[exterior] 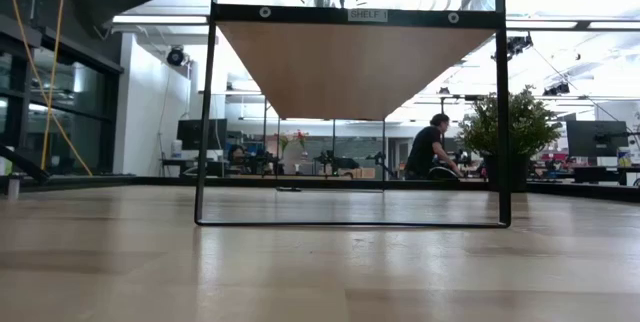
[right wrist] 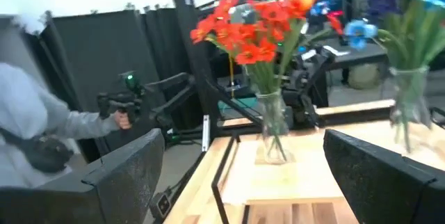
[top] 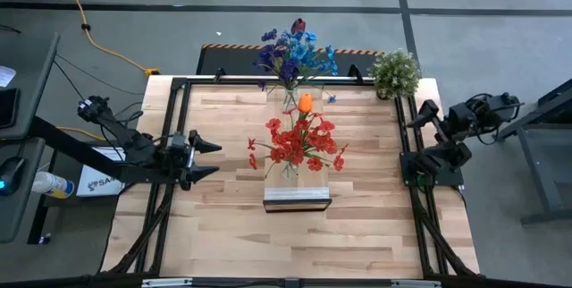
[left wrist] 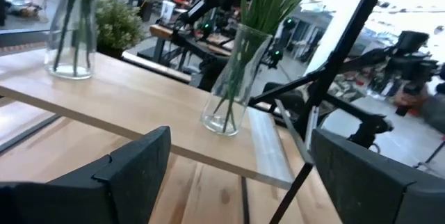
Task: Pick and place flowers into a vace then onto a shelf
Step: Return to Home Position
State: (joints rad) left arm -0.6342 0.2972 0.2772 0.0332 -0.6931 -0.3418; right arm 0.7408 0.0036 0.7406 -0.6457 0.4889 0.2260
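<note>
Slatted bench (exterior: 300,272) fills the low view's foreground, bare up to the shelf's black frame (exterior: 205,112). Shelf (top: 304,186) stands mid-bench, its long axis running away from the low camera and its pale front edge at the near end. Low view shows its wood underside.

Left tool (top: 217,157) hovers left of the shelf, level with its near half and well apart from it. Its tips aim at the shelf, and its fingers (left wrist: 132,172) are spread wide with nothing between them. Right tool (right wrist: 243,140) sits right of the shelf by the bench's side rail, well apart, fingers (right wrist: 128,172) also wide apart, holding nothing.

On the shelf's near half a clear near vase (left wrist: 235,78) stands upright. It holds red flowers (top: 299,143) plus one orange head (top: 306,102) on the bunch's far side. On the shelf's far end a clear far vase (left wrist: 69,36) stands upright with blue and purple flowers (top: 290,51) and a dark maroon head (top: 298,26) at the far tip. The two vases stand apart, both resting on the shelf top, with green stems inside each.

Bushy potted plant (top: 395,73) stands on the bench right of the shelf's far end, not touching it. In the room beyond the shelf, a person (exterior: 428,147) bends over a desk in low view. Right wrist view catches a person's grey sleeve (right wrist: 49,130) out past the shelf's left side.
</note>
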